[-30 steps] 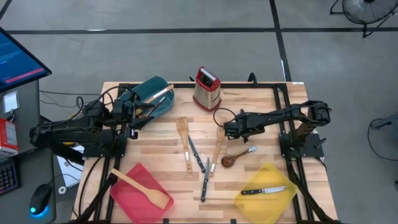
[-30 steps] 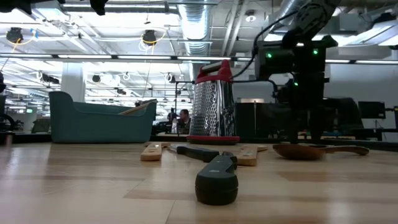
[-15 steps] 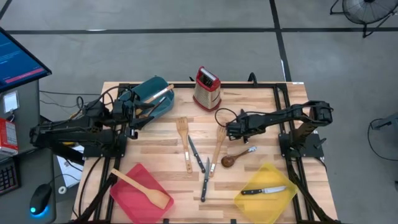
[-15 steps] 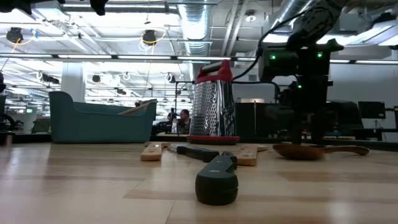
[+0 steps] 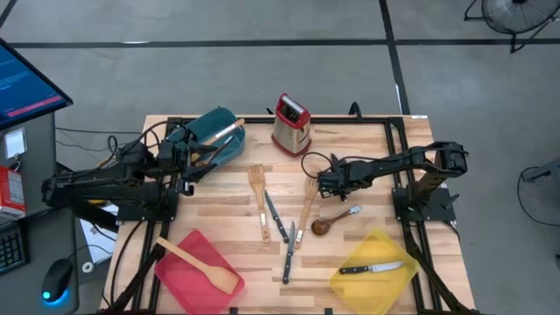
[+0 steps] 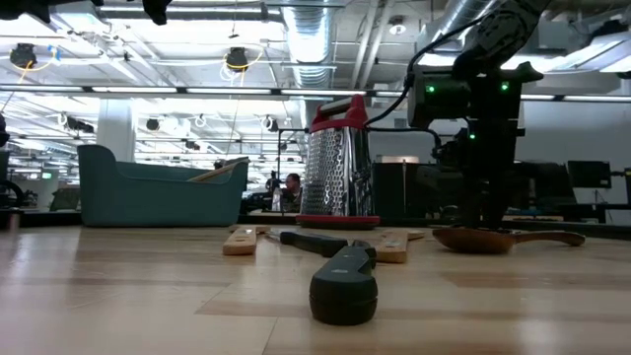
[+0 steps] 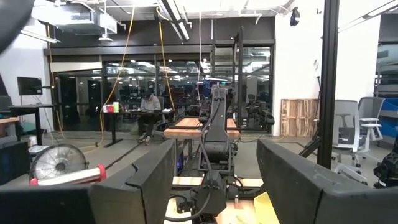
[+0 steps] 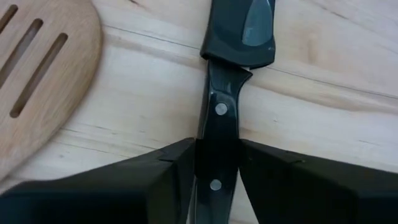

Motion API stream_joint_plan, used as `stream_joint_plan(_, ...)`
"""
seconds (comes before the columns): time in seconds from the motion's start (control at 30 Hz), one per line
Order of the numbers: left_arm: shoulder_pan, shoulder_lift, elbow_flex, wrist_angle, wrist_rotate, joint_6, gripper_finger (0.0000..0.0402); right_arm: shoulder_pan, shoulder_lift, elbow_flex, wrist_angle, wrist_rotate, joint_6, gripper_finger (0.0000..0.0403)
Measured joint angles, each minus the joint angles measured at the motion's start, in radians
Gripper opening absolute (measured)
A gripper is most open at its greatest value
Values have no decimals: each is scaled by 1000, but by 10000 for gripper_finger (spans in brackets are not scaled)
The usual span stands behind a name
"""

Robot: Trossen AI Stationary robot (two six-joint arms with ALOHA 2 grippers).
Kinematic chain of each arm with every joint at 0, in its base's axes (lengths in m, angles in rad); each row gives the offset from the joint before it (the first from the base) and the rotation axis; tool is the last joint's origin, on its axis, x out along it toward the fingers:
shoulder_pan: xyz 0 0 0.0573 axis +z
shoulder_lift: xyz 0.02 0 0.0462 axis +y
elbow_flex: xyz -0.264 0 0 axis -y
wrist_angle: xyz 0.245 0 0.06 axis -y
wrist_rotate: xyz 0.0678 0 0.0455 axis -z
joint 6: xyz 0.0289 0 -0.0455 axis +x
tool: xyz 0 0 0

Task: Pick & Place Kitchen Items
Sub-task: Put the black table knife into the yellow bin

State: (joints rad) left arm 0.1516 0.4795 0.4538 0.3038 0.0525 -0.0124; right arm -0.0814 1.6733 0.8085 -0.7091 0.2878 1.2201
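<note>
My right gripper (image 5: 322,184) is low over the table's middle, next to the head of a slotted wooden spatula (image 5: 306,206). It is shut on a black riveted knife handle (image 8: 216,118), which the gripper hides in the high view. The spatula's head (image 8: 43,81) lies flat beside it. A black sheath covers the blade beyond the held handle. A second slotted spatula (image 5: 260,197), two knives (image 5: 282,236) and a dark wooden spoon (image 5: 320,226) lie flat on the table. My left gripper (image 7: 214,186) is open and empty by the teal bin (image 5: 214,133). My right gripper pinches the knife's riveted handle (image 8: 216,155) between its two fingers, one on each long side. The fingers come from above and lie across the handle. Whether the knife still rests on the wood or is lifted, I cannot tell.
A red-topped steel grater (image 5: 290,124) stands at the far middle. The teal bin holds a wooden utensil. A red bin (image 5: 197,267) at the near left holds a wooden spatula, and a yellow bin (image 5: 372,267) at the near right holds a knife.
My right gripper has barely moved and stays low by the spatula's head.
</note>
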Motion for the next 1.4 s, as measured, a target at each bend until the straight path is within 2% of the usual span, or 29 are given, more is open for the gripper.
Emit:
stream_joint_plan(0.17,0,0,0,0,0,0,211,0,0,0,0,1,-26,109)
stream_joint_plan(0.37,0,0,0,0,0,0,211,-2,-47,6,8,-10,-134,114)
stream_joint_plan(0.53,0,0,0,0,0,0,211,-15,-181,29,8,-8,-222,106)
stream_joint_plan(0.73,0,0,0,1,0,0,211,-12,-378,49,48,-32,-314,115)
stream_joint_plan(0.9,0,0,0,2,0,0,211,22,-550,50,270,-65,-443,117)
stream_joint_plan(1.03,0,0,0,3,0,0,211,64,-655,50,523,-119,-594,117)
stream_joint_plan(1.23,0,0,0,5,0,0,211,137,-750,51,862,-302,-843,118)
stream_joint_plan(1.4,0,0,0,5,0,0,211,198,-784,52,1048,-436,-945,118)
